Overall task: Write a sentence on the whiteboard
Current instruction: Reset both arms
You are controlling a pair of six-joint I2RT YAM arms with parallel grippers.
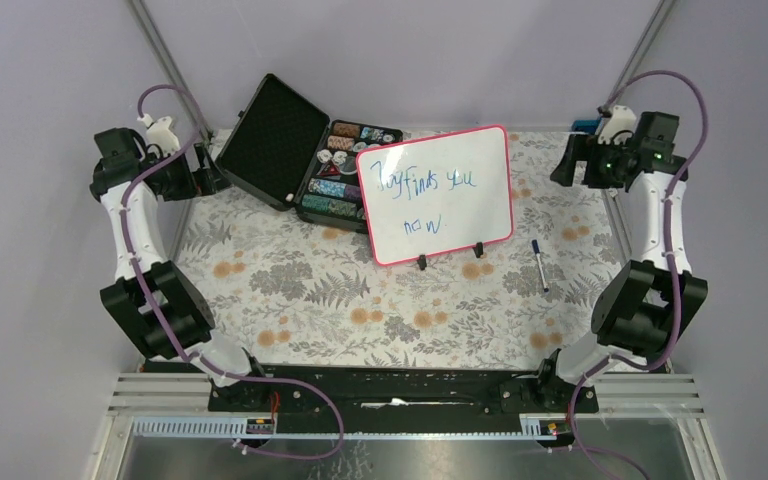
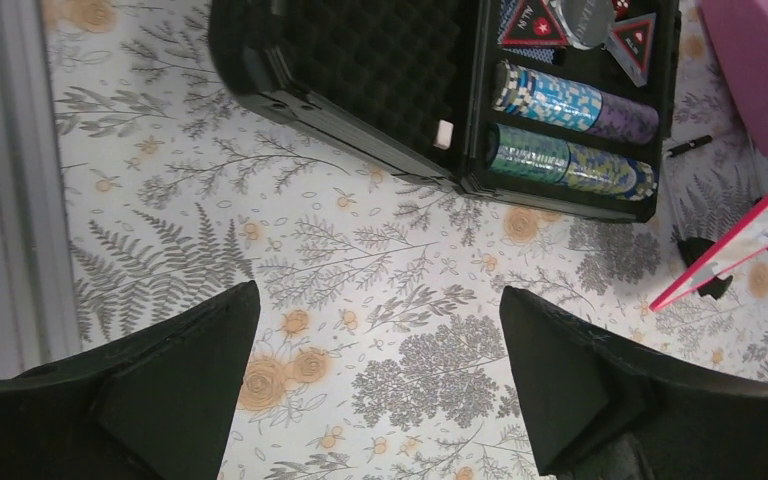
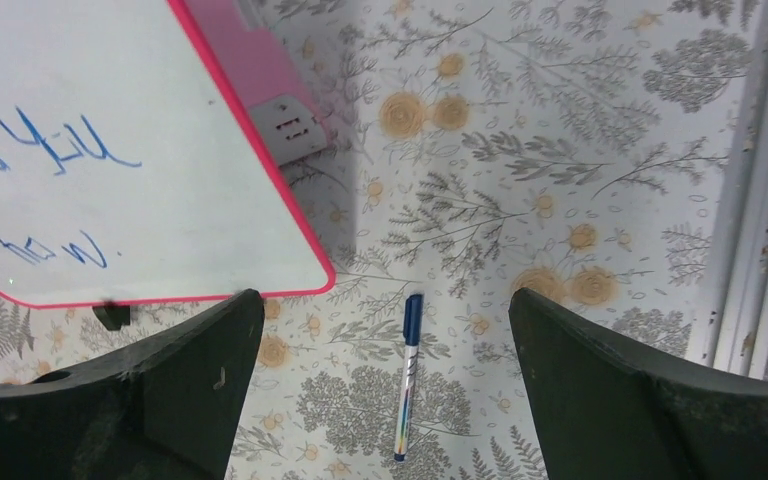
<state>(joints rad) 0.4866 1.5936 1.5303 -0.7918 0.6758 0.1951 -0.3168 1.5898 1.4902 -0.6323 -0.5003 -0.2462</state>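
Your whiteboard (image 1: 438, 195) stands on its feet mid-table, touching or just beside the case (image 1: 305, 160), with two lines of blue writing on it. The pen (image 1: 540, 264) lies on the table near its right side. The left gripper (image 2: 378, 292) and right gripper (image 3: 385, 295) hang spread and empty, so the writing looks done; any more would mean first picking up the pen.
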